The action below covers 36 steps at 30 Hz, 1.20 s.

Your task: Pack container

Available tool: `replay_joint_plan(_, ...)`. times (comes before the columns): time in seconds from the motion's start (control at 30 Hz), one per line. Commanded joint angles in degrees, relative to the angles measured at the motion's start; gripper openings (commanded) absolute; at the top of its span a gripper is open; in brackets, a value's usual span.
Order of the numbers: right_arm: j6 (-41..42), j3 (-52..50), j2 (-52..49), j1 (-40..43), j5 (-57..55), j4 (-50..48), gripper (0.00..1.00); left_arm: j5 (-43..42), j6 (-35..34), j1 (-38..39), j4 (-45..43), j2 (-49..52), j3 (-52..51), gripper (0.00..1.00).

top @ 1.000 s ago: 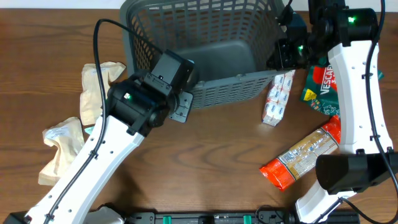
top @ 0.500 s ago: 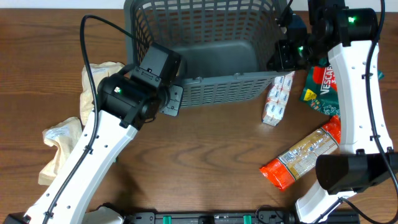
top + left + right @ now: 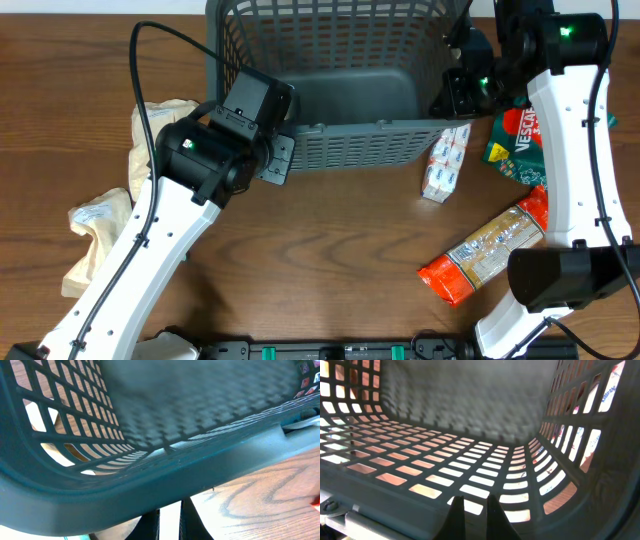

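Note:
The container [image 3: 330, 95] is a large dark grey lattice basket at the back middle of the table, and no packets show on its floor. My left gripper [image 3: 280, 155] sits at its near-left corner. In the left wrist view the fingers [image 3: 170, 520] are close together and run up under the thick rim [image 3: 150, 485], with the tips hidden behind it. My right gripper [image 3: 452, 95] is at the container's right wall. In the right wrist view its fingers [image 3: 472, 515] are closed on the rim [image 3: 395, 505], facing the inside of the container.
Two cream crumpled packets [image 3: 160, 130] [image 3: 95, 235] lie left of the container. A small white packet [image 3: 445, 160], a green and red packet [image 3: 515, 135] and a long red-ended packet [image 3: 485, 250] lie to its right. My left arm's black cable [image 3: 140, 90] loops over the left side.
The container has turned and shifted slightly to the right, so its front wall lies more square to the table. My left gripper moved left and back with the corner; the right gripper barely moved.

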<state>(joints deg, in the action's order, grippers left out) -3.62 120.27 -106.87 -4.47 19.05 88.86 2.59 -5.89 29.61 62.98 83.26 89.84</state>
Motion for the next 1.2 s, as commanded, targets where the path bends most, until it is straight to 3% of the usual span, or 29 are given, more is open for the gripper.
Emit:
replay_joint_plan(0.0, -0.76, 0.37, -0.68, -0.11, -1.25, 0.70, 0.01, 1.16, 1.36, -0.46, -0.28, 0.35, 1.03, 0.06)
replay_joint_plan(0.07, -0.79, 0.37, -0.68, -0.11, -1.27, 0.35, 0.01, 1.16, 1.38, -0.46, -0.24, 0.35, 1.03, 0.06)
replay_joint_plan(0.2, -1.03, 0.37, -0.68, -0.11, -1.27, -2.12, 0.01, 1.64, 1.38, -0.46, -0.07, 0.20, 1.03, 0.22)
replay_joint_plan(0.3, -1.62, 0.39, -0.66, -0.11, -1.77, -5.70, 0.02, 3.15, 1.38, -0.44, -0.04, 0.00, 1.03, 0.25)
replay_joint_plan(0.4, -1.62, 0.39, -0.66, -0.11, -2.84, -10.19, 0.23, 4.83, 1.38, -0.46, 0.44, -0.55, 1.03, 0.33)
replay_joint_plan(0.67, -1.62, 0.50, -0.59, -0.11, -3.21, -18.71, 0.30, 8.24, 1.38, -0.44, 1.18, -3.34, 1.03, 0.37)
replay_joint_plan(0.9, -1.62, 4.37, -0.59, 0.11, -3.26, -19.21, 0.31, 10.27, 1.33, -0.46, 3.15, -8.02, 1.03, 0.41)
replay_joint_plan(0.93, -1.49, 5.81, -0.59, 0.35, -3.45, -19.12, 0.31, 11.43, 1.33, -0.46, 3.76, -8.79, 1.03, 0.46)
replay_joint_plan(1.03, 2.80, 10.75, -0.59, 1.29, -8.35, -18.73, 0.31, 14.99, 1.07, -0.46, 4.85, -10.49, 1.03, 0.54)
replay_joint_plan(1.17, 10.25, 17.66, -0.59, 3.65, -21.18, -14.84, 0.45, 19.85, -3.76, -1.70, 6.45, -12.11, 1.03, 0.62)
